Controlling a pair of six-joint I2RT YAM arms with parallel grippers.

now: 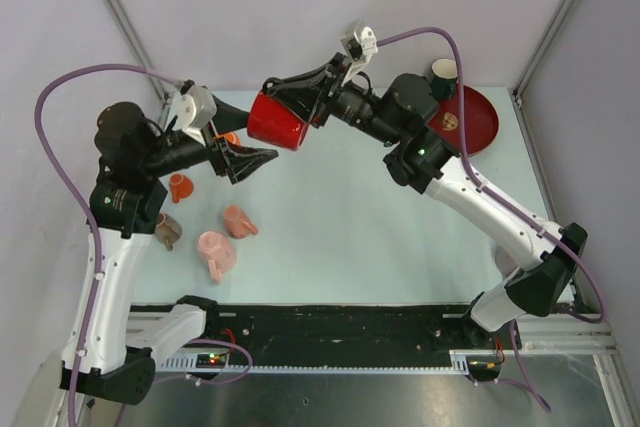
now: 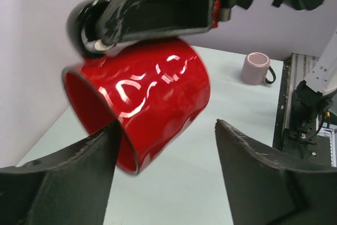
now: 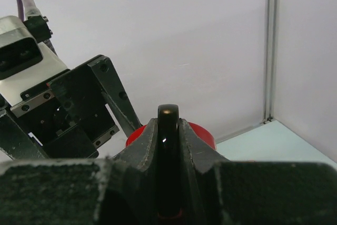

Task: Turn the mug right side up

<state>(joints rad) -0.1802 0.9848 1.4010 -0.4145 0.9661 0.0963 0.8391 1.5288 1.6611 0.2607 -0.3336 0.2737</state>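
The right claw (image 1: 296, 95) is clenched on the handle (image 3: 168, 146) of the mug (image 1: 277, 120), holding it aloft on its side, far and left of centre, its mouth toward the left claw (image 1: 262, 157), which gapes released just beside it.

one red mug (image 1: 275, 119), one red plate (image 1: 482, 119), seven smaller cups (image 1: 215, 254)

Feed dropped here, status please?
Right gripper shut on mug. Left gripper open, near mug rim. Mug aloft, on its side. Mug between them.
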